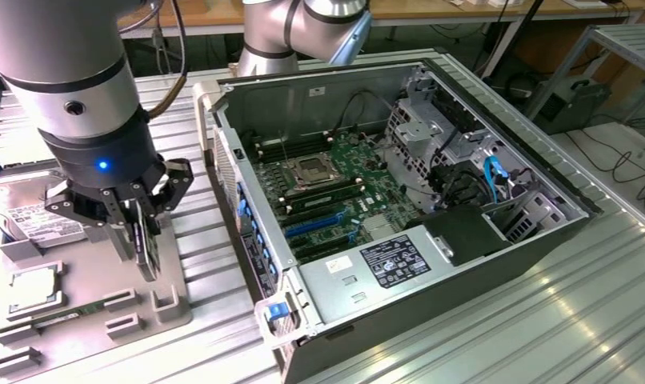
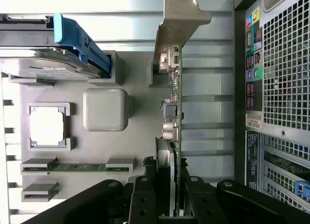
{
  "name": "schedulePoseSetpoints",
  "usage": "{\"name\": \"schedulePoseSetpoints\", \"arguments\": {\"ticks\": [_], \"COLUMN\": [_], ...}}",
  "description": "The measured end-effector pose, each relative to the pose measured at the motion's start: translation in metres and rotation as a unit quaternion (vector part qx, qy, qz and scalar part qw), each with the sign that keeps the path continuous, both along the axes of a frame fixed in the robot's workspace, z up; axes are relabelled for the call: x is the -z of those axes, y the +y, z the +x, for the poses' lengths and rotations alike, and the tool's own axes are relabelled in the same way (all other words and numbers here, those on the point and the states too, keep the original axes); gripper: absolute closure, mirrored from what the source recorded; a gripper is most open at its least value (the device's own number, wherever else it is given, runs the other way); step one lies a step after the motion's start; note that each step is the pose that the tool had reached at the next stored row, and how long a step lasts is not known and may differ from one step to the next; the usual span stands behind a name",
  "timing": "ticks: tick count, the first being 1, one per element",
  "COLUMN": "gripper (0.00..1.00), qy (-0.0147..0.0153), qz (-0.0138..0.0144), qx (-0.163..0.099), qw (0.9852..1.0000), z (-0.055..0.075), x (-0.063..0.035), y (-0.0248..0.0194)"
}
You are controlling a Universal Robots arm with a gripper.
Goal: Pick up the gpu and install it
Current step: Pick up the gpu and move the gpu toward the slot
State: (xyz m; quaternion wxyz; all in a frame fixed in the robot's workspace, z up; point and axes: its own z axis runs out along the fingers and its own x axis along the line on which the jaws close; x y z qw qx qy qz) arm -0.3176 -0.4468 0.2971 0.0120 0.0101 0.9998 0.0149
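The gpu [image 2: 173, 112] is a thin card seen edge-on in the wrist view, with a green board edge, small silver connectors and a silver end bracket [image 2: 174, 20]. My gripper [image 2: 169, 200] is shut on its other end, one black finger [image 2: 144, 197] on each face. In the exterior view the gripper [image 1: 136, 228] holds the dark card [image 1: 144, 244] upright on its edge over the grey holder tray [image 1: 168, 264], on the exterior view's left of the open computer case [image 1: 253, 112]. I cannot tell whether the card's lower edge touches the tray.
The tray also holds a silver hard drive [image 2: 43, 64] with a blue clip, a square processor [image 2: 47, 126] and a green memory stick [image 2: 77, 167]. Inside the case lies the motherboard [image 1: 338, 180] with blue slots [image 1: 317, 226]. The case's side wall stands close to the gripper.
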Motion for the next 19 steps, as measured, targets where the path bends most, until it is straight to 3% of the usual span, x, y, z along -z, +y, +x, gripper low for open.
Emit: {"name": "schedulePoseSetpoints", "arguments": {"ticks": [19], "gripper": [0.73], "qy": [0.0], "qz": [0.0], "qx": [0.0], "qw": [1.0], "z": [0.0], "x": [-0.0378], "y": [0.0]}}
